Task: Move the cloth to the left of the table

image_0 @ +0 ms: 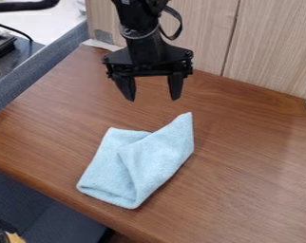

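Blue cloth (143, 163) lies camera-side of the open, empty gripper (153, 99), pointed corner nearest it, long axis slanting down-left from it.

A black, jointed robot arm (143, 43) is seen entering from the top edge, just left of the middle, and is angled downward. Beside its wrist, a thin black cable (178, 23) is bent into a loop. At the lower end, a wide black two-finger gripper (153, 100) is suspended, its tapered fingers (125, 87) spread well apart, tips pointed down.
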`<state>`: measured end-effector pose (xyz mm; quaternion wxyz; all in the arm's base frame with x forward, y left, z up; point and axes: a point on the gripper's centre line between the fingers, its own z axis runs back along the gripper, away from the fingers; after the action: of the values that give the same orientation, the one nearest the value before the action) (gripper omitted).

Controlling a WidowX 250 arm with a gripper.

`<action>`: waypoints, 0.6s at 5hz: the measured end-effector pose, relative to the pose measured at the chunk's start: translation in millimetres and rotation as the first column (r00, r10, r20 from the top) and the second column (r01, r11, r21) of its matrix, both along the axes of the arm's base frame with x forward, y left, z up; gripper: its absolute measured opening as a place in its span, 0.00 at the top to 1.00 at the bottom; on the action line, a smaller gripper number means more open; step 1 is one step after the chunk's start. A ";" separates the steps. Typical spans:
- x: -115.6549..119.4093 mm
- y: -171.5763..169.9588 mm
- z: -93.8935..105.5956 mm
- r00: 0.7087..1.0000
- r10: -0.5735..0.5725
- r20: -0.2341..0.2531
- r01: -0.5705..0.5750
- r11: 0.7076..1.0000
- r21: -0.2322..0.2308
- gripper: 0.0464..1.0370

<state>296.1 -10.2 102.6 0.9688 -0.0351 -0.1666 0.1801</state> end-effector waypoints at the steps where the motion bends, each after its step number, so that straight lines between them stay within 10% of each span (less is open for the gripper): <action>1: -4.1 0.8 -8.5 0.999 0.007 -0.034 -0.007 1.000 0.001 0.04; 3: -35.5 5.6 -23.3 0.991 0.021 -0.130 -0.016 0.999 0.043 0.04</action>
<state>260.6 -4.6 79.4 0.9764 -0.0016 -0.1071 0.1874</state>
